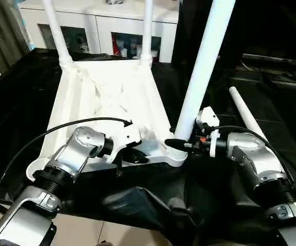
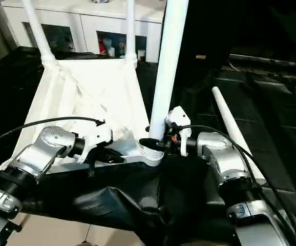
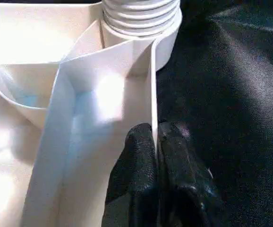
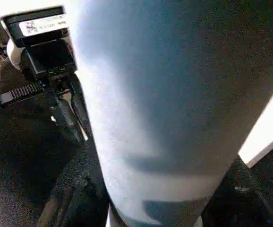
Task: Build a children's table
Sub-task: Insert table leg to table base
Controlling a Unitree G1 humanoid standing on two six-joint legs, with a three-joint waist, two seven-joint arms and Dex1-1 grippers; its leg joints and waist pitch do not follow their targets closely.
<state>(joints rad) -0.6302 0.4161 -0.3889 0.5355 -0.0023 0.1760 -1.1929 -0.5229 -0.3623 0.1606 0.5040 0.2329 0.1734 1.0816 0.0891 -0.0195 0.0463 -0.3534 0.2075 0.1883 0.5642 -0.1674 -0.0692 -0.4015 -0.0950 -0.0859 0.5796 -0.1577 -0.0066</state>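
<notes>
Three legs stand in the upturned tabletop (image 1: 112, 97); a fourth leg (image 1: 246, 119) lies loose on the black-draped worktop (image 1: 271, 92). Left gripper (image 3: 155, 142), jaws shut on the rim (steadying, presumably). Right gripper (image 1: 181, 144) clasps the near leg (image 1: 202, 66), half-open. Left wrist view shows the threaded socket (image 3: 141, 16).

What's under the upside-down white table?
A black sheet lies under the tabletop and spreads around it. Whatever is beneath the sheet is covered, so it cannot be seen.
</notes>
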